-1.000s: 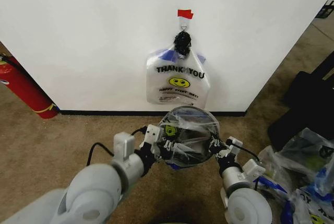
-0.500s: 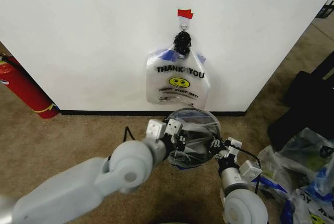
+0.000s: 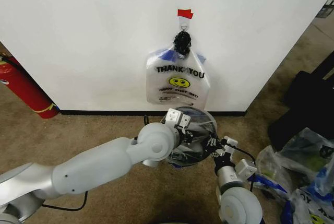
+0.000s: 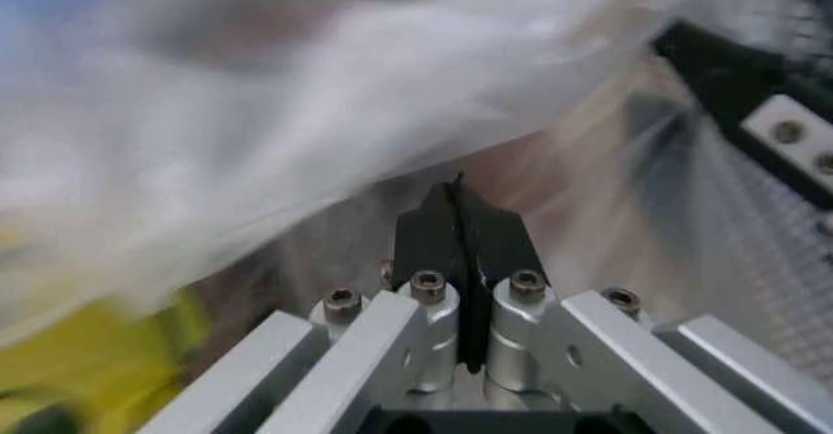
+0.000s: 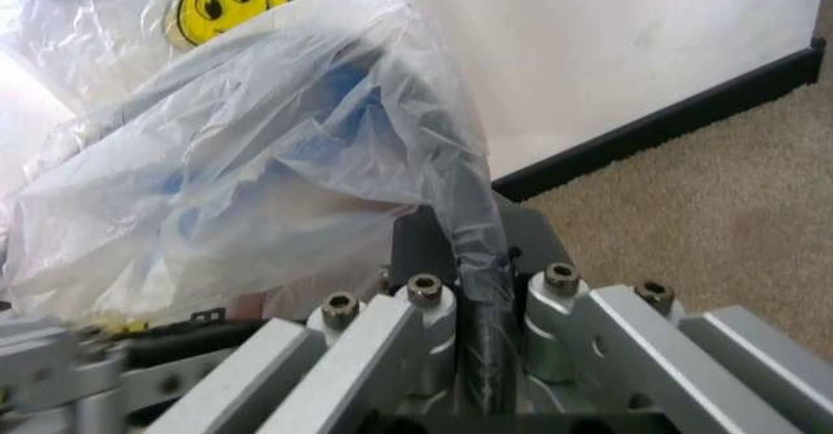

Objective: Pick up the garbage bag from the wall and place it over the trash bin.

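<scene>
The garbage bag (image 3: 197, 126), clear crinkly plastic with blue patches, is draped over the top of the black mesh trash bin (image 3: 183, 156), which stands on the carpet just before the wall (image 3: 78, 36). My left gripper (image 3: 179, 120) is inside the bin's mouth with its fingers (image 4: 458, 221) shut tight. Plastic lies all around them, and none shows pinched between them. At the bin's right rim, my right gripper (image 3: 214, 145) is shut on a twisted strip of the garbage bag (image 5: 471, 244). Bin mesh (image 4: 781, 258) shows through the plastic.
A whitish "THANK YOU" smiley bag (image 3: 177, 80) hangs from the hook under red tape (image 3: 185, 14) right behind the bin. A red fire extinguisher (image 3: 23, 91) leans at the left. Bulging clear bags (image 3: 305, 169) and black furniture (image 3: 313, 98) crowd the right.
My left arm has swung down and forward, carrying its gripper from the bin's near left rim into the mouth. The right gripper has hardly moved.
</scene>
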Robot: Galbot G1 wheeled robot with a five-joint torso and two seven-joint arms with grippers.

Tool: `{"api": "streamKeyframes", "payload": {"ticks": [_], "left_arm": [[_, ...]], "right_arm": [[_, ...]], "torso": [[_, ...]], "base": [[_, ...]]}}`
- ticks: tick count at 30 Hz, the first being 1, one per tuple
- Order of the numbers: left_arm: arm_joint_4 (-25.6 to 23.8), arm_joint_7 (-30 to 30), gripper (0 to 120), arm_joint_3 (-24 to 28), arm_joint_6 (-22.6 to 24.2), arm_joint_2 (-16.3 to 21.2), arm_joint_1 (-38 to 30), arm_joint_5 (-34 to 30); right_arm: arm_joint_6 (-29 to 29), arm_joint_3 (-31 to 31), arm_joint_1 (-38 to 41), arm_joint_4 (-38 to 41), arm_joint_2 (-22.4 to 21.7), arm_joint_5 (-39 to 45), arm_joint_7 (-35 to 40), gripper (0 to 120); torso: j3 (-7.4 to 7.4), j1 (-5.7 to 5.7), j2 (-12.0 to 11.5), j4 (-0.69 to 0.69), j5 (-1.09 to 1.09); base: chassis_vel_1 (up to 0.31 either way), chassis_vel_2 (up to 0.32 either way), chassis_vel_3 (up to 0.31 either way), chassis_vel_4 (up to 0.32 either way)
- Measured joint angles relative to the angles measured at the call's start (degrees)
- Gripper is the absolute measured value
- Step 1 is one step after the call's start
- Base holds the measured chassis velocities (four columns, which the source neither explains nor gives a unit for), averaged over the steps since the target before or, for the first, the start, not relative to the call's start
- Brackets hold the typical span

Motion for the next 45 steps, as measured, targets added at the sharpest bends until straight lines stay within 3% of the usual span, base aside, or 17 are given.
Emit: {"api": "streamKeyframes", "payload": {"ticks": [8, 18, 39, 45], "left_arm": [[6.58, -1.29, 0, 4.14, -0.06, -5.27, -2.52, 2.56], [15.64, -0.12, 0, 6.99, 0.35, -8.15, -2.12, 7.08], [24.66, 1.76, 0, 10.09, 1.15, -11.59, -2.09, 10.14], [25.16, 1.9, 0, 10.34, 1.18, -11.17, -2.08, 10.28]], "right_arm": [[0.31, -0.06, -0.19, -0.14, -0.06, -0.21, -0.72, 1], [0.28, -0.24, -0.36, 0.54, -0.32, -0.12, -1.52, 1], [-0.25, -1.62, -1.35, 1.8, -0.37, 0.01, -2.96, 1], [-0.51, -1.7, -1.66, 2.33, -0.47, 0.75, -3.0, 1]], "torso": [[0.0, 0.0, 0.0, -0.01, 0.01], [0.0, 0.0, 0.0, -0.01, 0.0], [0.0, 0.0, 0.0, -0.01, 0.0], [0.0, 0.0, 0.0, -0.01, 0.0]], "base": [[0.0, 0.0, 0.0, 0.0], [0.0, 0.0, 0.0, 0.0], [0.0, 0.0, 0.0, 0.0], [0.0, 0.0, 0.0, 0.0]]}}
